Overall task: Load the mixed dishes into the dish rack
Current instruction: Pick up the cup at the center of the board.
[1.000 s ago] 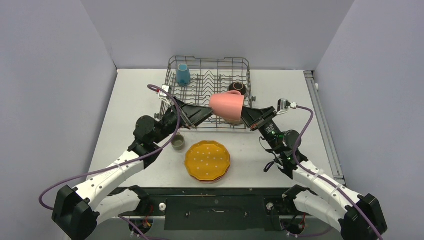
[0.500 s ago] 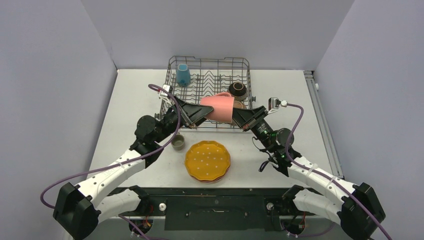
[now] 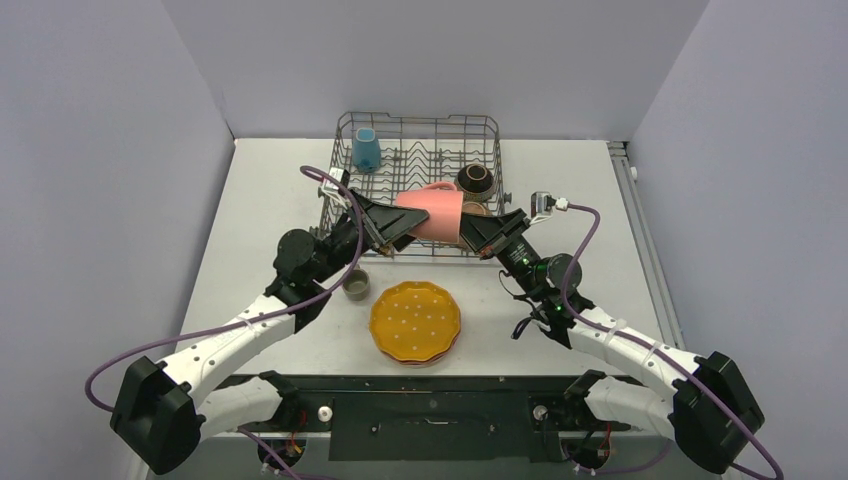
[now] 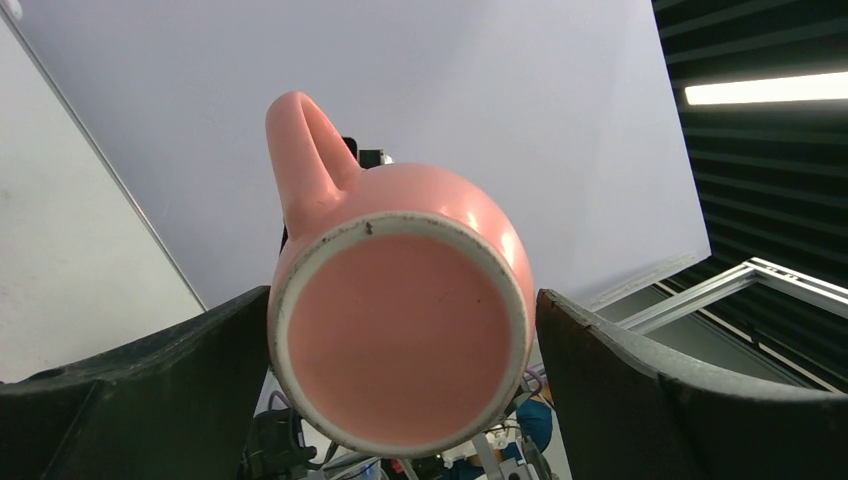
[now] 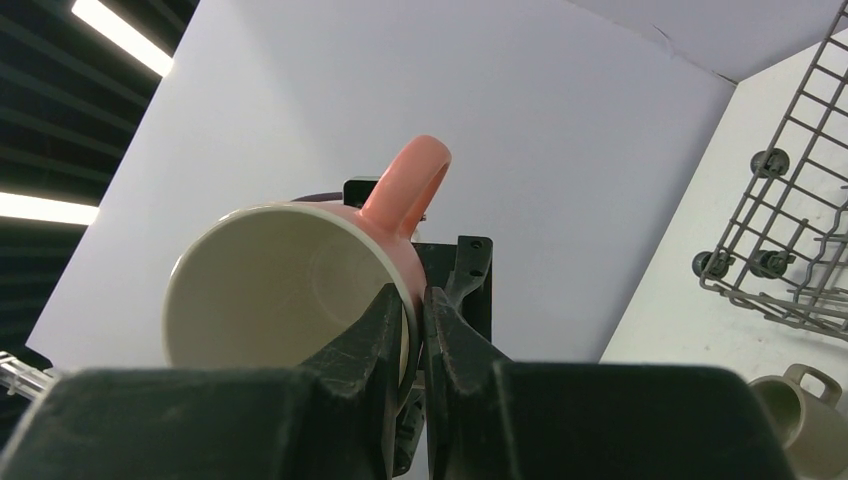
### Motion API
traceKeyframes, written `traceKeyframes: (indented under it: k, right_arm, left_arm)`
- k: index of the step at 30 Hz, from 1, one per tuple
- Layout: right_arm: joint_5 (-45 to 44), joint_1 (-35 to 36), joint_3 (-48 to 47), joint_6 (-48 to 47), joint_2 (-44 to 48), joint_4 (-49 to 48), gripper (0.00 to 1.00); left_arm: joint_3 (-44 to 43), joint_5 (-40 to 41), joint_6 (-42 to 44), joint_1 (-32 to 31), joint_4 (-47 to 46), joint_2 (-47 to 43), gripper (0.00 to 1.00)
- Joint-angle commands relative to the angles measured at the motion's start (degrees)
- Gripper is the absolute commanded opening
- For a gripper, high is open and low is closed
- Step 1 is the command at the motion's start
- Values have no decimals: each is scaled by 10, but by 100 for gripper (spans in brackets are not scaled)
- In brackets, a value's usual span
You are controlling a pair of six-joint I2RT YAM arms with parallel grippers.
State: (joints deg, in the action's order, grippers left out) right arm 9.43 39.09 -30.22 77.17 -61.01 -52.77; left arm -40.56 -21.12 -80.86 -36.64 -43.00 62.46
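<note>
The pink cup [image 3: 430,214] hangs on its side over the near edge of the dish rack [image 3: 418,117], between my two grippers. My right gripper [image 3: 468,229] is shut on its rim, one finger inside the cream interior [image 5: 270,290] and one outside. My left gripper [image 3: 398,218] is open, and its jaws straddle the cup's base [image 4: 400,335]; the left finger touches it, the right stands a little off. A blue cup [image 3: 366,150] and a dark brown bowl [image 3: 474,180] sit in the rack. A grey-green cup [image 3: 356,284] and the orange-yellow dotted plate [image 3: 415,320] are on the table.
The dotted plate lies on pink plates [image 3: 434,358] near the table's front edge. The grey-green cup [image 5: 800,410] and the rack's corner [image 5: 800,200] show at the right of the right wrist view. Grey walls close the table in on three sides.
My right gripper has carried the pink cup left and slightly back, so its base now sits between my left gripper's open jaws. The left arm has barely moved.
</note>
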Motion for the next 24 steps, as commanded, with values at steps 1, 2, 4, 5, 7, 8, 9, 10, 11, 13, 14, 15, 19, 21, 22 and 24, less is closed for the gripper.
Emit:
traceKeyframes:
  k: [1, 2, 4, 5, 7, 8, 9, 10, 11, 13, 14, 15, 19, 21, 22, 24]
  right_arm:
    - [2, 5, -33, -4, 7, -103, 0]
    - [3, 5, -33, -6, 9, -101, 0]
    - [4, 5, -30, -11, 13, -97, 0]
    - [3, 6, -28, -14, 14, -95, 0]
    - [5, 6, -26, -17, 16, -92, 0]
    - [7, 6, -25, -19, 18, -91, 0]
    - [7, 6, -24, -22, 19, -88, 0]
    - [7, 6, -24, -24, 20, -86, 0]
    - [6, 6, -23, -27, 21, -81, 0]
    - [8, 6, -24, -32, 23, -76, 0]
    - [9, 7, -26, -34, 24, -75, 0]
    - [11, 7, -27, -37, 24, -72, 0]
    - [11, 9, -30, -47, 23, -64, 0]
    - [12, 10, -30, -51, 23, -61, 0]
    - [12, 11, -31, -54, 22, -56, 0]
    - [7, 13, -29, -55, 22, -55, 0]
  left_arm:
    - [-38, -15, -4, -1, -41, -2, 96]
    - [-41, -16, -1, -1, -34, -2, 96]
    - [-46, -17, 3, -1, -23, -3, 96]
    - [-48, -17, 4, -1, -22, -2, 96]
    - [-51, -19, 5, -1, -17, -2, 96]
    - [-54, -20, 6, -1, -15, -2, 96]
    - [-54, -21, 6, -1, -14, -1, 96]
    - [-57, -22, 7, -1, -13, 0, 96]
    - [-60, -23, 7, -1, -11, 1, 96]
    - [-62, -26, 9, -1, -9, 3, 96]
    - [-63, -27, 9, -1, -7, 4, 96]
    - [-63, -27, 10, -1, -6, 4, 96]
    - [-64, -27, 11, -1, -3, 5, 96]
    - [-65, -28, 12, -2, -2, 5, 96]
    - [-65, -28, 12, -2, -2, 6, 96]
    - [-67, -29, 12, -3, -2, 8, 96]
